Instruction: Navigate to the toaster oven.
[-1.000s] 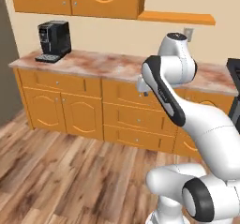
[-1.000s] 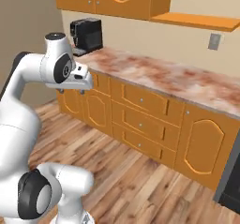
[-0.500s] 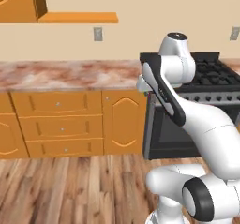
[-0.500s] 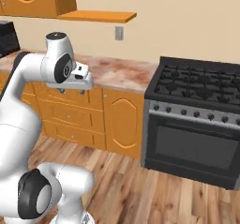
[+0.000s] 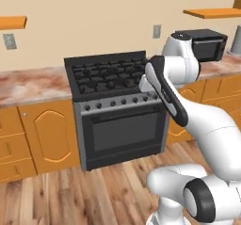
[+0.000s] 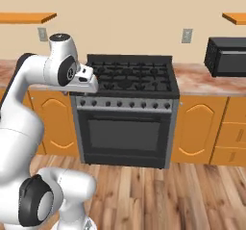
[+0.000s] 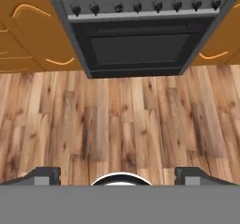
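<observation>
The claw [image 7: 117, 174] hangs empty over the wooden floor [image 7: 122, 124], its two finger tips set wide apart at the bottom of the hand view, so it reads as open; it looks down at the front of the gas range [image 6: 127, 113]. The whole scene has slid sideways in both base views since half a second ago, which means the base has turned to the right, not that anything in the kitchen moved: the range, then off to one side, now stands squarely ahead. The toaster oven [image 6: 226, 56] has come into sight on the counter [image 6: 194, 82] beyond the range's right side, near the wall. Judging by that, the base must carry on rightward.
</observation>
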